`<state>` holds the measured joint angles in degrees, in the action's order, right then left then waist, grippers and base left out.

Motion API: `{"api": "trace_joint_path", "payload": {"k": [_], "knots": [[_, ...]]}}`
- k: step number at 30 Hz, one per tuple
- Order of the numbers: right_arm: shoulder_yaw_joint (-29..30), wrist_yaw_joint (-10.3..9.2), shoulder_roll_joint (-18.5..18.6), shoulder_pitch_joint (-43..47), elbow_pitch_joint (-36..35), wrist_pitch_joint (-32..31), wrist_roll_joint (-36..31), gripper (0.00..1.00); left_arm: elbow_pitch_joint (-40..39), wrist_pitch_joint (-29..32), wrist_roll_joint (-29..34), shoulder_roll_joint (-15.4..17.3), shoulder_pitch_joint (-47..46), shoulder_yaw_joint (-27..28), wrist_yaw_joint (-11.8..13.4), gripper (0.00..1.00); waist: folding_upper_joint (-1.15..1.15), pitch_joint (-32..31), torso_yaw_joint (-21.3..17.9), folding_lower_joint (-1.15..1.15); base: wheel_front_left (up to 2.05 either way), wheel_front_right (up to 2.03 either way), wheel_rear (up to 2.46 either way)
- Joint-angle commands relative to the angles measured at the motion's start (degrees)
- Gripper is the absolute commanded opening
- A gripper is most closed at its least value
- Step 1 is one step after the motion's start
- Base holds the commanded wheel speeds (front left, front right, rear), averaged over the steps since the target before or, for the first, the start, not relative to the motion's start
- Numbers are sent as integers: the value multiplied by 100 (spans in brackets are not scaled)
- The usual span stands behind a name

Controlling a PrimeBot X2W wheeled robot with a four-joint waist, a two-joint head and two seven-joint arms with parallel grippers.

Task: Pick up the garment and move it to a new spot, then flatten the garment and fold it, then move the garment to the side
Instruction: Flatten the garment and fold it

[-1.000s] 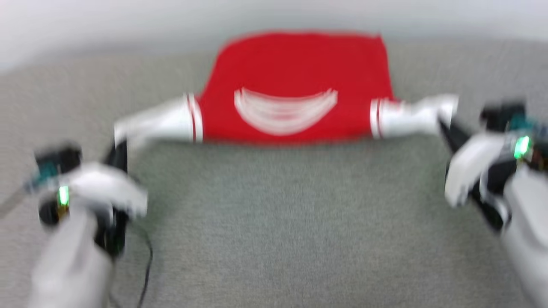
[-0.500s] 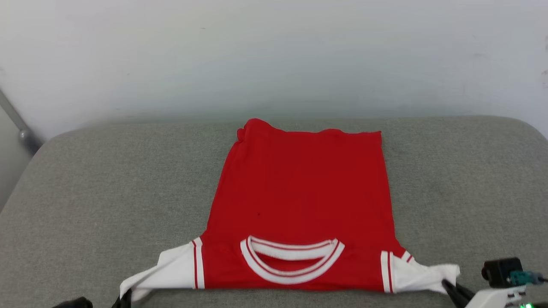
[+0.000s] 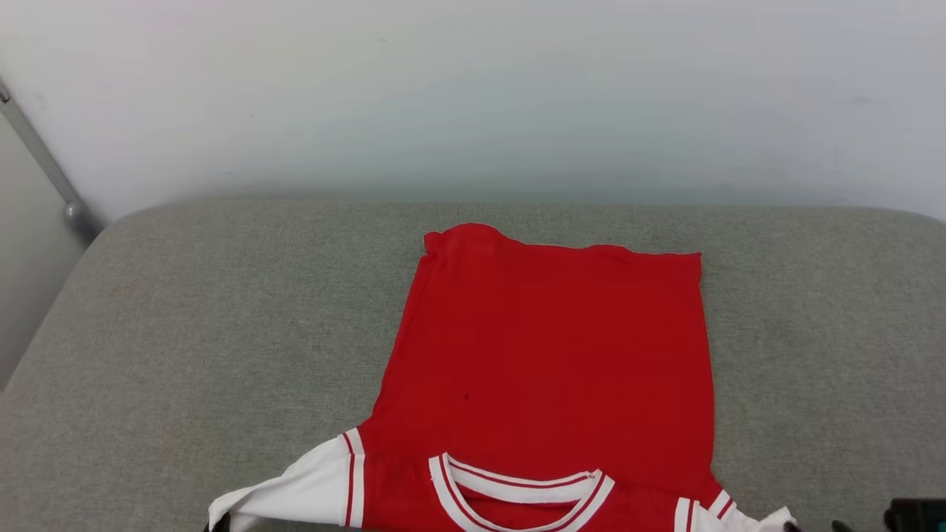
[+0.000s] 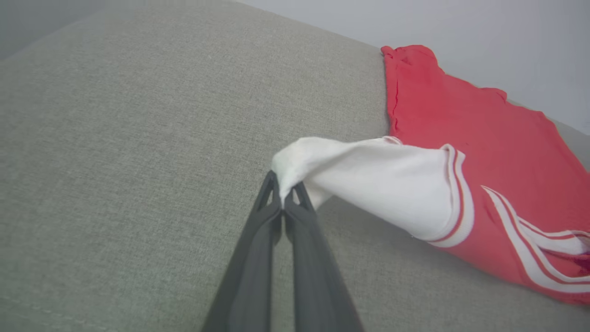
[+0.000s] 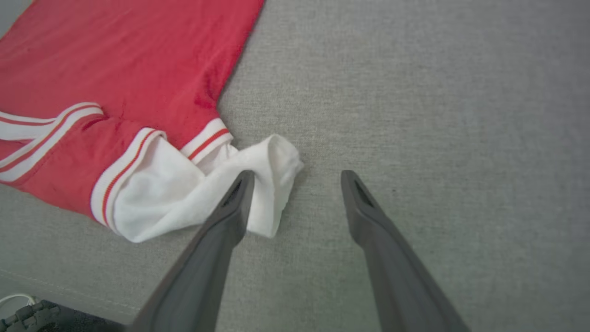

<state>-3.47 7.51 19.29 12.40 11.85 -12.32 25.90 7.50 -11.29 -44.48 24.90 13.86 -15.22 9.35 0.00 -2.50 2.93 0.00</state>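
Note:
The garment (image 3: 554, 355), a red shirt with white sleeves and striped trim, lies flat on the grey cushion (image 3: 185, 332) with its collar (image 3: 517, 491) towards me. In the left wrist view my left gripper (image 4: 282, 196) is shut on the tip of one white sleeve (image 4: 368, 177) and holds it raised a little off the cushion. In the right wrist view my right gripper (image 5: 297, 177) stands open; the other white sleeve (image 5: 193, 193) lies crumpled on the cushion, against the inner side of one finger (image 5: 230, 212), with nothing pinched.
A pale wall rises behind the cushion's far edge (image 3: 517, 207). A slanted metal bar (image 3: 44, 162) stands at the far left. Bare grey fabric spreads on both sides of the shirt. The cushion's front seam and a cable (image 5: 18, 313) show beneath my right gripper.
My right gripper has opened and let go of its sleeve, which now rests on the cushion. The left grip is unchanged. The head camera tilted up, so the shirt sits lower in its view.

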Motion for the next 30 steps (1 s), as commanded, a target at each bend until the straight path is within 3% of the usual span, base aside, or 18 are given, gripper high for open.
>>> {"api": "trace_joint_path", "payload": {"k": [1, 5, 12, 16, 17, 18, 23, 30], "knots": [[166, -4, -29, -115, -84, -39, -5, 100, -94, -36, 68, 34, 24, 5, 47, 0, 0, 40, 52, 0, 0, 0, 0], [675, -3, -124, -616, -93, -301, -88, 100, -406, -31, 154, 27, -77, -30, 158, 0, 0, 165, 162, 0, 0, 0, 0], [1222, -2, -180, -2319, 651, -905, -111, 100, -818, -76, 353, -48, -602, -156, 125, 0, 0, 883, 534, 0, 0, 0, 0], [1383, -3, -116, -3581, 1201, -1535, -260, 100, -835, -162, 448, -185, -1097, -228, -3, 0, 0, 1462, 734, 0, 0, 0, 0], [1495, -3, -23, -4467, 1636, -2216, -461, 100, -844, -235, 531, -294, -1482, -290, -162, 0, 0, 1842, 894, 0, 0, 0, 0], [1549, -3, 11, -4744, 1746, -2444, -556, 100, -867, -267, 583, -337, -1607, -305, -215, 0, 0, 1976, 950, 0, 0, 0, 0], [1790, -3, 17, -5811, 2196, -3207, -919, 100, -906, -357, 768, -556, -2087, -344, -437, 0, 0, 2473, 1132, 0, 0, 0, 0], [1923, -3, -82, -6609, 2455, -3702, -1380, 100, -962, -391, 975, -762, -2428, -305, -666, 0, 0, 2979, 1270, 0, 0, 0, 0]]}}
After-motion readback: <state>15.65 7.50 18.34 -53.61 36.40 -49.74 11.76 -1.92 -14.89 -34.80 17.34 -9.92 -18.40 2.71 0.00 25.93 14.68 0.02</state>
